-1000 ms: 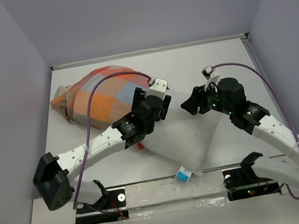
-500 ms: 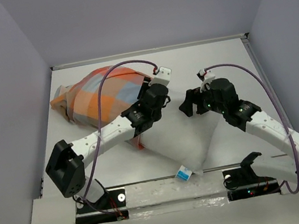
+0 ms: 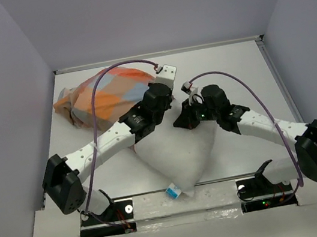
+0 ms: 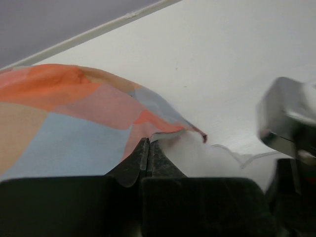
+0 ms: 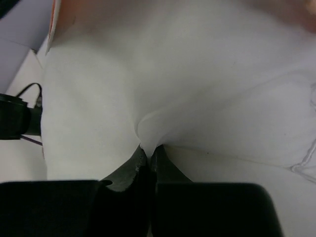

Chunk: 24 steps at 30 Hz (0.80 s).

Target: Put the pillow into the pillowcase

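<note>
Pillow [image 3: 173, 152] — plump, white, lying mid-table with its blue-and-white tag [image 3: 172, 191] at the near tip. Its far end reaches the open edge of the orange, blue and tan checked pillowcase [image 3: 97, 98] at far left. Left gripper [image 4: 147, 145] clenched on the case's hem. Right gripper [image 5: 147, 150] pinching a pucker of pillow fabric. From above, the left arm hides its fingertips — how far the pillow sits inside, unclear.

Nothing legible from my seat. Blue-and-white tag [image 3: 173, 192] at near corner of pillow [image 3: 173, 152]: markings too small for me to read from top camera. On pillowcase [image 3: 77, 104]: colour checks only, no lettering I can make out. Both wrist views: no readable text.
</note>
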{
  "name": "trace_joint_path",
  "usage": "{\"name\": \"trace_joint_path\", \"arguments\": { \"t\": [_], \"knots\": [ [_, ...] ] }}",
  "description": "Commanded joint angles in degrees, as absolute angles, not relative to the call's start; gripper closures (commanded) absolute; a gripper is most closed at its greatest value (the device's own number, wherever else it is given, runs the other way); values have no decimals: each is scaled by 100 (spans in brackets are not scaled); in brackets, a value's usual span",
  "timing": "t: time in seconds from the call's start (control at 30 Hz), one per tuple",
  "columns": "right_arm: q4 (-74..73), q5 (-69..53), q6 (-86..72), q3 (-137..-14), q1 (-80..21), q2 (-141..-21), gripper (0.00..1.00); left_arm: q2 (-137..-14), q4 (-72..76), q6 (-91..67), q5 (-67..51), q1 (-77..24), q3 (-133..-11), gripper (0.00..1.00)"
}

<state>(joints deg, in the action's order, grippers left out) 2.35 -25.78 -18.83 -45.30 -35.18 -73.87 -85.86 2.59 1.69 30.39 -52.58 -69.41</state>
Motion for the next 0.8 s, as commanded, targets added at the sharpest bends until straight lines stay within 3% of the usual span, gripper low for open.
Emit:
{"name": "trace_joint_path", "arguments": {
  "t": [0.0, 0.23, 0.37, 0.5, 0.67, 0.77],
  "knots": [
    [2045, -3569, -2636, -4702, -3718, -7629, 100, -7595, 589, -948, 1357, -5467, -7031, 100],
    [3822, -1515, -3164, -4623, -3718, -7050, 100, -6760, 185, -1941, 563, -5660, -6820, 100],
    [3998, -39, -2953, -4570, -3718, -6732, 100, -6600, -359, -2258, 308, -5949, -7205, 100],
    [3273, 570, -2883, -5131, -3718, -7478, 100, -6899, -1184, -2250, 543, -6424, -7935, 100],
    [3157, 1229, -2735, -4254, -3718, -5584, 100, -6294, -1687, -2425, 1283, -6487, -7445, 100],
    [2892, 1354, -2645, -4157, -3718, -5439, 100, -6266, -1565, -2645, 978, -6460, -7461, 100]
  ]
}}
